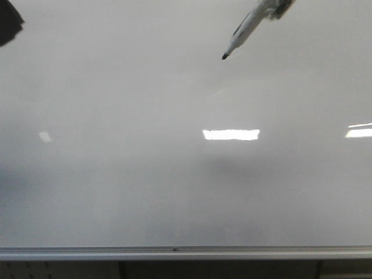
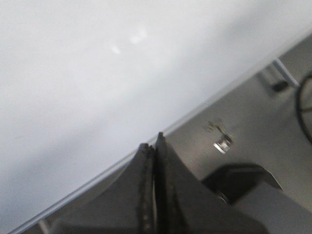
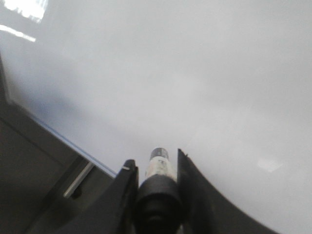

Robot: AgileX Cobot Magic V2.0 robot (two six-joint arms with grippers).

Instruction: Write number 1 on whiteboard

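Observation:
The whiteboard fills the front view, glossy pale grey, with a silver rail along its bottom edge. No black stroke of a number 1 shows on it in any view. My right gripper enters at the top right, shut on a white marker whose black tip points down-left at the board's upper middle. I cannot tell whether the tip touches. In the right wrist view the jaws clamp the marker over the board. My left gripper is shut and empty near the board's edge; it shows dark at the front view's top left.
Bright rectangular light reflections lie on the board at mid-height and at the right edge. Below the rail is a dark gap. The left wrist view shows grey floor and a dark base part beside the board's edge.

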